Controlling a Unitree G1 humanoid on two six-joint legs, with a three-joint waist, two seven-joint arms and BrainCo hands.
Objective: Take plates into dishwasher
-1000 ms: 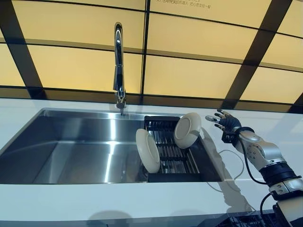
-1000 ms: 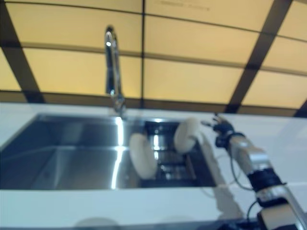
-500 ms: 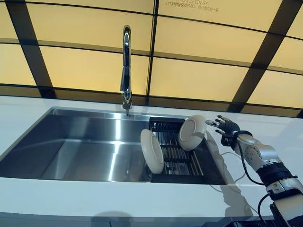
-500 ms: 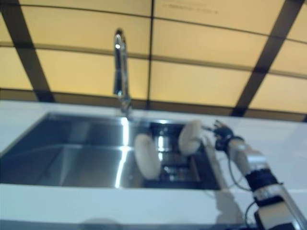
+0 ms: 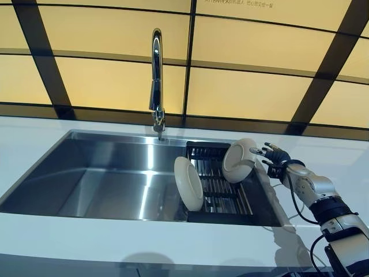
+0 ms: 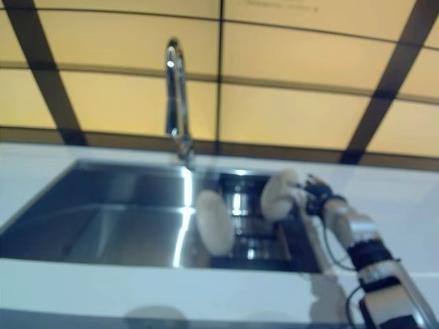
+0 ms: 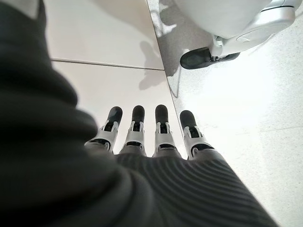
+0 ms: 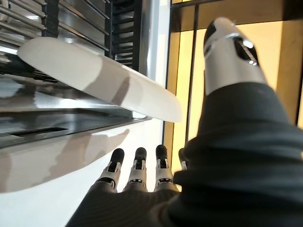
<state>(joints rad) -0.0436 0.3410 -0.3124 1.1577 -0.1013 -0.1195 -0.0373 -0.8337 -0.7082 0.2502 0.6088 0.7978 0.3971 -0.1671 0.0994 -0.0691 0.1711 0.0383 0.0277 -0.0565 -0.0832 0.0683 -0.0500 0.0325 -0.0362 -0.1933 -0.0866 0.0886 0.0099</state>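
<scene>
Plates stand on edge in the black rack (image 5: 218, 190) at the sink's (image 5: 92, 179) right end so a hand can get round a rim: one (image 5: 188, 183) at 9 o'clock, one (image 5: 238, 160) at 2 o'clock beside the right hand (image 5: 273, 154), fingers spread, holding nothing; the tap (image 5: 156, 81) rises at 12; the left hand (image 7: 156, 137) hangs straight-fingered over the floor

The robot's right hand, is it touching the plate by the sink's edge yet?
Apart. The right wrist view shows the right hand with straight fingers below the plate, bare counter showing between them.

Brushed steel sink (image 5: 86, 173) — glossy white plates (image 5: 188, 183)
</scene>
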